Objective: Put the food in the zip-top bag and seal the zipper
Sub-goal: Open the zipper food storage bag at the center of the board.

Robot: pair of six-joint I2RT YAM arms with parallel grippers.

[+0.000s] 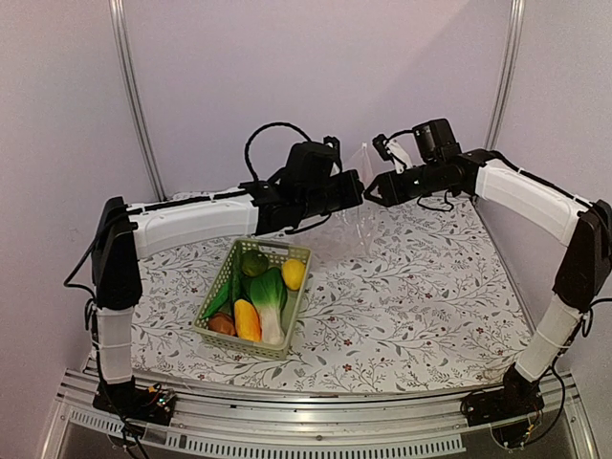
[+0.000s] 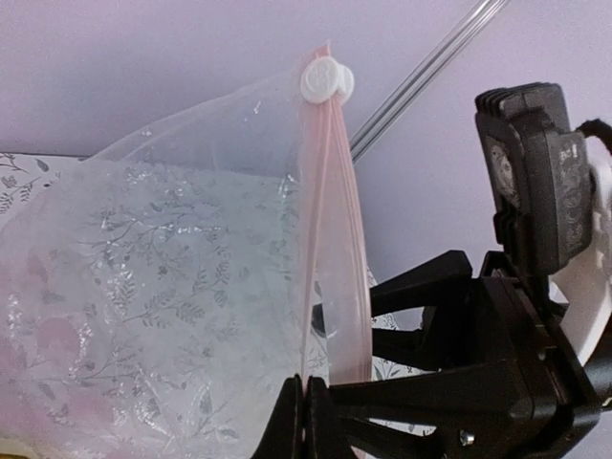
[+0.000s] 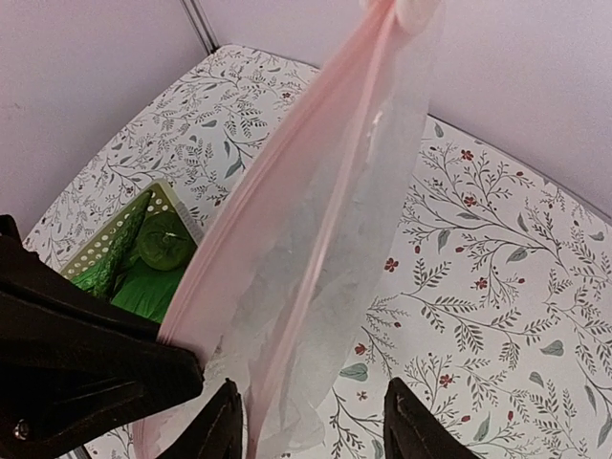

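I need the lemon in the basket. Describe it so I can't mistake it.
On the left half of the floral table stands a pale green basket. The lemon lies against its right wall, beside the bok choy. It is the only small, round, plain yellow piece; the other yellow one is longer and more orange.

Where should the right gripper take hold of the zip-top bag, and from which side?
Probably the pink zipper, near where the left gripper pinches it. The zip-top bag hangs aloft with that strip a thin flat band between the open jaws of the right gripper, so close across its faces from the right arm's side.
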